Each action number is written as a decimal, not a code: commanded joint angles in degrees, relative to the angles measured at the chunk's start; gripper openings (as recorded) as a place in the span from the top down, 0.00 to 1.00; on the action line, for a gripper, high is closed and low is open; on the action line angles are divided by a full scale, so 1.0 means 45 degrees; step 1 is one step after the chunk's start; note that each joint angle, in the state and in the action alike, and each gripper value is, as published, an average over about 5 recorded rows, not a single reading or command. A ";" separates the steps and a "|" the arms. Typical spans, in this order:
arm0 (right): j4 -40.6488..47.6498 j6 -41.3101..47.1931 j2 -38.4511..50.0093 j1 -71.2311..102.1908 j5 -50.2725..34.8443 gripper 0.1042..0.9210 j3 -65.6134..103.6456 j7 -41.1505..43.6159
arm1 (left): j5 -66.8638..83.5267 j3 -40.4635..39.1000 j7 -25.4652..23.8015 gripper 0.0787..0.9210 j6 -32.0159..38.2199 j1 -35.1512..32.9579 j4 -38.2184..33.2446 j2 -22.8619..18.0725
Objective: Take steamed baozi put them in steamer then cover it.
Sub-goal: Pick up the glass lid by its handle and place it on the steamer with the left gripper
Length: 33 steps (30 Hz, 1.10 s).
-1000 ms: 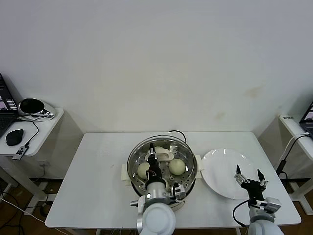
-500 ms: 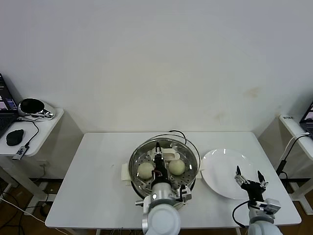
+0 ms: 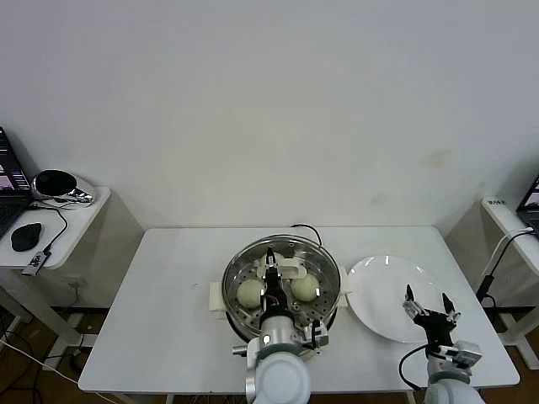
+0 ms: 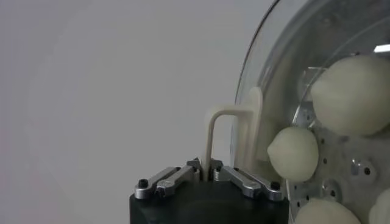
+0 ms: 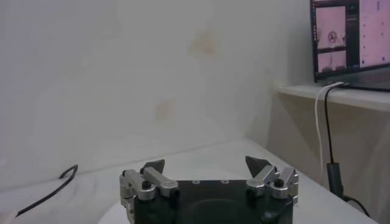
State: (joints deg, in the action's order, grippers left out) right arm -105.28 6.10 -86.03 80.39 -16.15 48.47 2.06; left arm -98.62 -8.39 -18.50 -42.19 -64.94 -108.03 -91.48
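the left gripper (image 4: 206,172) had a matte black housing, and from it rose silver metal finger links fastened with small black round-headed screws, one at each outer joint. in the head view its wrist showed as a white rounded dome below a silver collar, with black and silver hardware around it. the right gripper (image 5: 205,165) matched it: a black block body carrying silver linkage pieces with black screws, topped by short dark pointed fingertips (image 5: 155,166). two tiny pale dots ran along the upper edge of its housing. a thin black cable looped beside its white wrist.
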 commanded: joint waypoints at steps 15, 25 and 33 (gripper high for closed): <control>0.0075 -0.0154 -0.0040 0.0039 0.0140 0.12 0.0065 0.0009 | -0.0021 0.0042 -0.0093 0.91 -0.0515 -0.0052 0.0492 -0.0065; 0.0093 -0.0182 -0.0046 0.0054 0.0161 0.12 0.0064 0.0012 | 0.0022 0.0061 0.0487 0.91 -0.0166 -0.0165 0.0462 -0.0025; 0.0077 -0.0178 -0.0054 0.0048 0.0175 0.12 0.0063 0.0014 | 0.0576 -0.0358 0.0016 0.75 0.0019 -0.0414 -0.0655 0.0145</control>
State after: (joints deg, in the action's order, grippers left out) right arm -104.85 5.30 -86.22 80.62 -15.42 48.75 2.13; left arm -98.03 -8.26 -17.41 -42.20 -65.88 -106.90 -91.31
